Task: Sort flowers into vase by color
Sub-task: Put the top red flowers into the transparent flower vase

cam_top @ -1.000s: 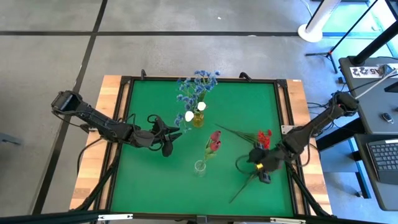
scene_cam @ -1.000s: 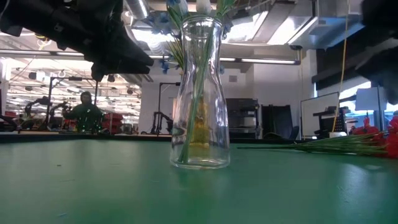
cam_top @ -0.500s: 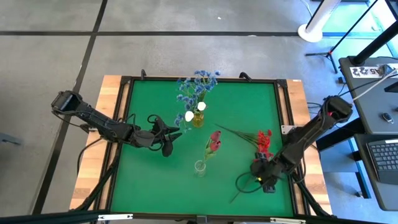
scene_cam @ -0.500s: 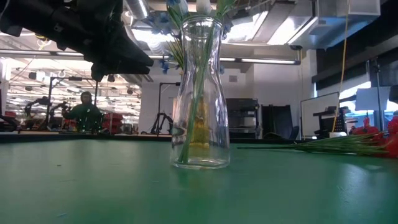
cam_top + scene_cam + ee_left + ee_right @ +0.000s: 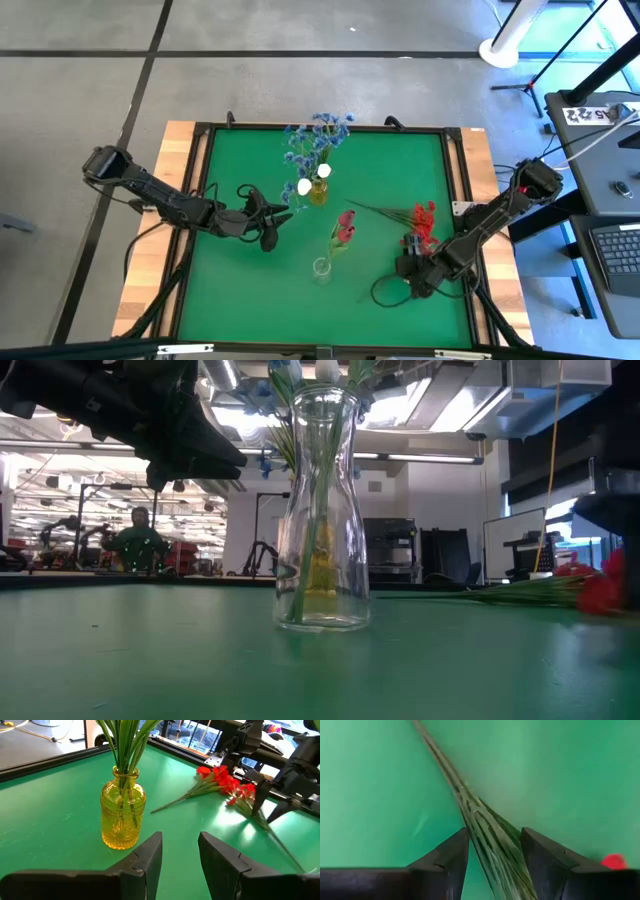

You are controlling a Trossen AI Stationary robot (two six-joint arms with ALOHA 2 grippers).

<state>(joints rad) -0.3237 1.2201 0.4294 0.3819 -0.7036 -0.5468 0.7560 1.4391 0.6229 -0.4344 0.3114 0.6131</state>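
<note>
My right gripper (image 5: 495, 851) is part open over the red sprays' stems (image 5: 485, 827); the loose bundle could slip; left gripper (image 5: 180, 852) waits open.

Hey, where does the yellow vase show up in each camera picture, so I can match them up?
High view: yellow vase at the table's middle, toward the far edge.
Low view: seen through the clear vase, right behind it.
Left wrist view: left of centre, ahead of the open left gripper.
Right wrist view: not in it.
Shared landmark: the red flowers.
</note>
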